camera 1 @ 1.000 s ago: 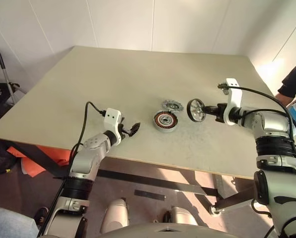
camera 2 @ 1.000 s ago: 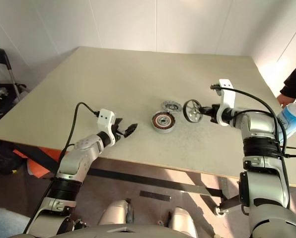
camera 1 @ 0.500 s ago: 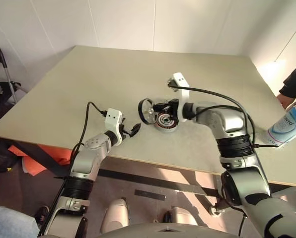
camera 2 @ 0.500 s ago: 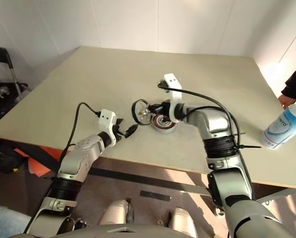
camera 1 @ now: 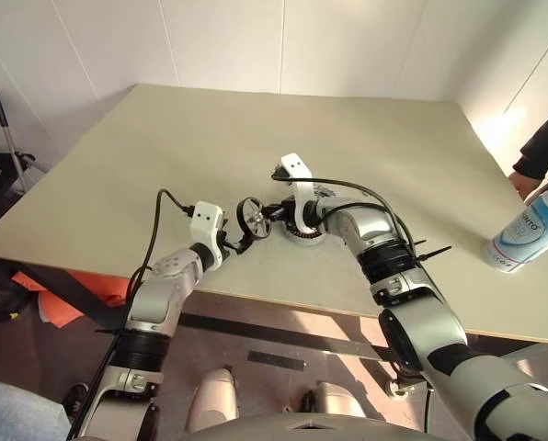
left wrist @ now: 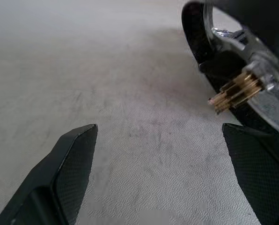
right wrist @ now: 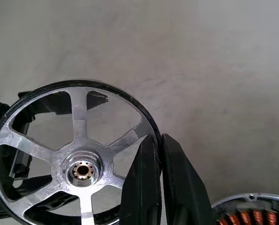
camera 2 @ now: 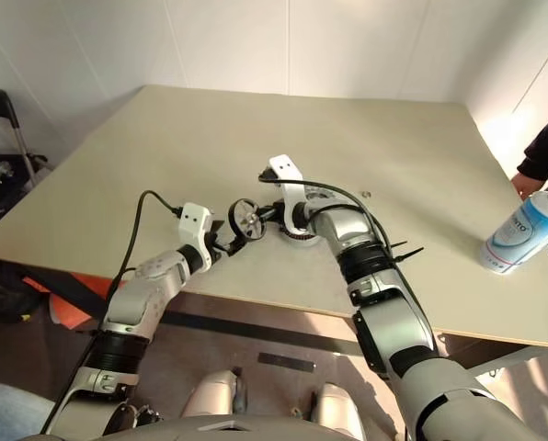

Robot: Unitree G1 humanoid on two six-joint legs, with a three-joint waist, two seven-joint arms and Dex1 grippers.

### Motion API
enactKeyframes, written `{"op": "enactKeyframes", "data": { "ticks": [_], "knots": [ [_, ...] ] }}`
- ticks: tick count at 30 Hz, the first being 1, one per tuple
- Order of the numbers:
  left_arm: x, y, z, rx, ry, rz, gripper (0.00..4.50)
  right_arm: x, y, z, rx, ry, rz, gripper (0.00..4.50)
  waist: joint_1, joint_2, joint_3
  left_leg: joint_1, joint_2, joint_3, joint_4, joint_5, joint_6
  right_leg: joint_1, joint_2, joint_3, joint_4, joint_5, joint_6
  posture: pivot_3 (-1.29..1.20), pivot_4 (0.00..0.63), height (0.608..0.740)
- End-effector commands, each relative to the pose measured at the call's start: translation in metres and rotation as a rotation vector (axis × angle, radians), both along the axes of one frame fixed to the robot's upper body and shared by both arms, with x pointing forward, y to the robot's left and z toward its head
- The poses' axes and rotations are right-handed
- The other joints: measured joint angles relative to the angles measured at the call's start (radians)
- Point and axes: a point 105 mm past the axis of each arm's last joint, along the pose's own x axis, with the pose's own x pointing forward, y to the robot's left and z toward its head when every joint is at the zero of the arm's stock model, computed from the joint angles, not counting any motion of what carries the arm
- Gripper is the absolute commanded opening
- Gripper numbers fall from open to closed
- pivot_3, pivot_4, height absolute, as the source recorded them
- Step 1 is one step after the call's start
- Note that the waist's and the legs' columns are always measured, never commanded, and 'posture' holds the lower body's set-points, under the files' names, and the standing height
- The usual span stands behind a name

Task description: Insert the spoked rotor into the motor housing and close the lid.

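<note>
The right gripper (right wrist: 157, 187), two black textured fingers pressed together, is clamped on the rim of the spoked rotor (right wrist: 76, 161), a thin dark ring with slim, bright silver spokes running to a hub with a small brass-coloured centre. The rotor is held upright on edge above the table, and the surface is seen through the gaps between its spokes. It hangs just in front of the left gripper (left wrist: 158, 159), whose two black cross-hatched fingers are spread wide with nothing between them; the rotor's hub and a short brass-toothed shaft are seen beside one of those fingers. Just behind the right gripper, the motor housing (camera 1: 303, 237), a squat round silver puck with copper-orange windings inside, lies flat on the table. The lid can be partly made out behind the right arm. The pale matte table (camera 1: 210, 147) carries faint scuffs. A white-and-blue spray can (camera 1: 524, 234) stands at its right edge.
</note>
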Motion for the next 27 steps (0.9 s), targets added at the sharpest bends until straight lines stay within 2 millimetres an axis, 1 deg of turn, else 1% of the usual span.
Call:
{"op": "enactKeyframes", "data": {
  "ticks": [1, 7, 11, 14, 15, 16, 19, 22, 24, 26, 27],
  "knots": [
    [0.004, 0.018, 0.026, -0.007, -0.089, 0.039, 4.50, 0.008, 0.006, 0.020, 0.015, -0.073, 0.016, 0.04, 0.000, 0.000, 0.000, -0.001, 0.000, 0.000, 0.000, 0.000, 0.000, 0.000, 0.000, 0.000, 0.000, 0.000, 0.000, 0.00, 0.000, 0.740],
    [-0.002, 0.039, 0.047, -0.042, -0.147, 0.049, 4.50, 0.011, 0.007, 0.013, -0.003, -0.074, 0.009, 0.04, 0.000, -0.001, 0.000, -0.001, 0.000, 0.000, 0.000, 0.000, 0.000, 0.000, 0.000, 0.000, 0.000, 0.000, 0.000, 0.00, 0.000, 0.740],
    [-0.004, 0.048, 0.050, -0.030, -0.157, 0.054, 4.50, 0.012, 0.007, 0.013, -0.002, -0.077, 0.008, 0.04, 0.000, -0.001, 0.000, 0.000, 0.000, 0.000, 0.000, 0.000, 0.000, 0.000, 0.000, 0.000, 0.000, 0.000, 0.000, 0.00, 0.000, 0.740],
    [-0.003, 0.049, 0.051, -0.031, -0.160, 0.056, 4.50, 0.014, 0.006, 0.014, -0.009, -0.088, 0.007, 0.70, 0.000, -0.001, 0.000, 0.000, 0.000, 0.000, 0.000, 0.000, 0.000, 0.001, 0.000, 0.000, 0.000, 0.000, 0.000, 0.00, 0.000, 0.740],
    [-0.003, 0.048, 0.051, -0.032, -0.161, 0.056, 4.50, 0.013, 0.006, 0.015, -0.010, -0.097, 0.014, 1.01, 0.000, -0.001, 0.000, 0.000, 0.000, 0.000, 0.000, 0.000, 0.000, 0.001, 0.000, 0.000, 0.000, 0.000, 0.000, 0.00, 0.000, 0.740],
    [-0.003, 0.048, 0.051, -0.032, -0.160, 0.055, 4.50, 0.012, 0.007, 0.018, -0.001, -0.108, 0.028, 1.34, 0.000, -0.001, 0.000, 0.000, 0.000, 0.000, 0.000, 0.000, 0.000, 0.001, 0.000, 0.000, 0.000, 0.000, 0.000, 0.00, 0.000, 0.740],
    [-0.002, 0.046, 0.050, -0.033, -0.158, 0.054, 4.50, 0.009, 0.007, 0.026, 0.018, -0.121, 0.048, 1.34, 0.000, -0.001, 0.000, 0.000, 0.000, 0.000, 0.000, 0.000, 0.000, 0.000, 0.000, 0.000, 0.000, 0.000, 0.000, 0.00, 0.000, 0.740],
    [-0.001, 0.043, 0.049, -0.035, -0.156, 0.050, 4.50, 0.006, 0.004, 0.041, 0.052, -0.151, 0.063, 1.34, 0.001, -0.001, 0.001, 0.000, 0.000, 0.000, 0.000, 0.000, 0.000, 0.001, 0.000, 0.000, 0.000, 0.000, 0.000, 0.00, 0.000, 0.740],
    [-0.001, 0.041, 0.048, -0.037, -0.152, 0.041, 4.50, 0.009, -0.003, 0.064, 0.090, -0.210, 0.046, 1.34, 0.002, -0.001, 0.001, 0.000, 0.000, 0.000, 0.000, 0.000, 0.000, 0.001, 0.000, 0.000, 0.000, 0.000, 0.000, 0.00, 0.000, 0.740],
    [-0.001, 0.039, 0.048, -0.038, -0.151, 0.036, 4.50, 0.010, -0.009, 0.075, 0.100, -0.248, 0.031, 1.34, 0.003, -0.002, 0.001, 0.000, 0.000, 0.000, 0.000, 0.000, 0.000, 0.001, 0.000, 0.000, 0.000, 0.000, 0.000, 0.00, 0.000, 0.740],
    [-0.001, 0.038, 0.048, -0.042, -0.150, 0.030, 4.50, 0.017, -0.021, 0.081, 0.074, -0.297, -0.011, 1.34, 0.003, -0.002, 0.001, 0.000, 0.000, 0.000, 0.000, 0.000, 0.000, 0.001, 0.000, 0.000, 0.000, 0.000, 0.000, 0.00, 0.000, 0.740]
  ]
}}
